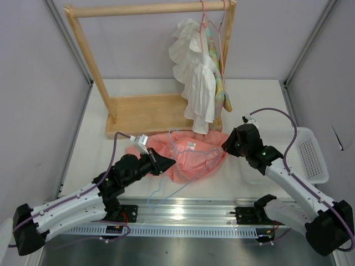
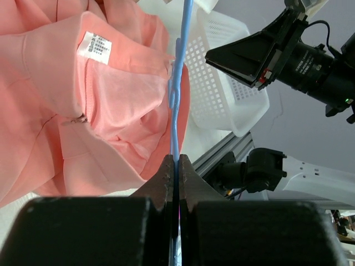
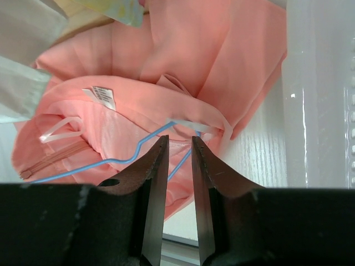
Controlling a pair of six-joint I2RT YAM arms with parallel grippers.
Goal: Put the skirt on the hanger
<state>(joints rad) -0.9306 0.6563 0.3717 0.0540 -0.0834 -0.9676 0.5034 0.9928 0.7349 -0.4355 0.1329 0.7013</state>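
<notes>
Soft, limp skirt [image 1: 191, 159] heaped on the surface [image 1: 260, 100]; left hand [image 2: 176, 165] clamps the thin, stiff hanger [image 2: 173, 122] lying across it, right hand [image 3: 180, 147], jaws parted and empty, faces the waistband [image 3: 138, 102], probably the firmest hold.

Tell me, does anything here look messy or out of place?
Yes. The salmon-pink pleated fabric skirt lies crumpled on the table instead of hanging from the wooden rack like the white ruffled garment. The thin light-blue wire hanger lies askew across it, pinched by the left end effector.
</notes>
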